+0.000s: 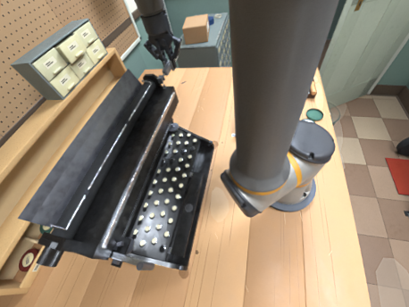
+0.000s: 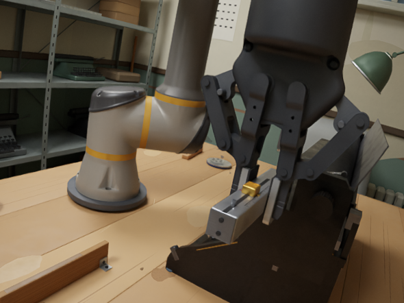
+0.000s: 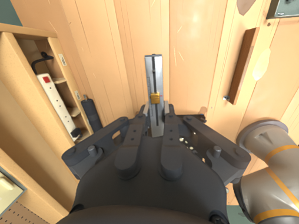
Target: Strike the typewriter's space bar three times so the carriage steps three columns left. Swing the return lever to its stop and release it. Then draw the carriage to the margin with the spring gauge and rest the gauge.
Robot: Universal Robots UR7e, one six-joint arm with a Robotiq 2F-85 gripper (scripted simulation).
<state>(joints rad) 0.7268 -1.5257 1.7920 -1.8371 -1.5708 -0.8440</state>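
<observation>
The spring gauge, a grey metal bar with a slot and a small brass slider, is partly hidden by the fingers that grip it; it sits clamped in my closed gripper at the far end of the typewriter's carriage. The gauge points away from the machine over the bench, tilted down toward its free end. The black typewriter lies along the left of the bench, its pale round keys facing the arm's base. From the side camera my gripper stands just above the carriage's far end.
The arm's base stands on the bench right of the keyboard. A wooden shelf with a drawer cabinet runs along the left edge. A wooden stop strip is fixed to the bench beyond the gauge, and a power strip sits in the shelf.
</observation>
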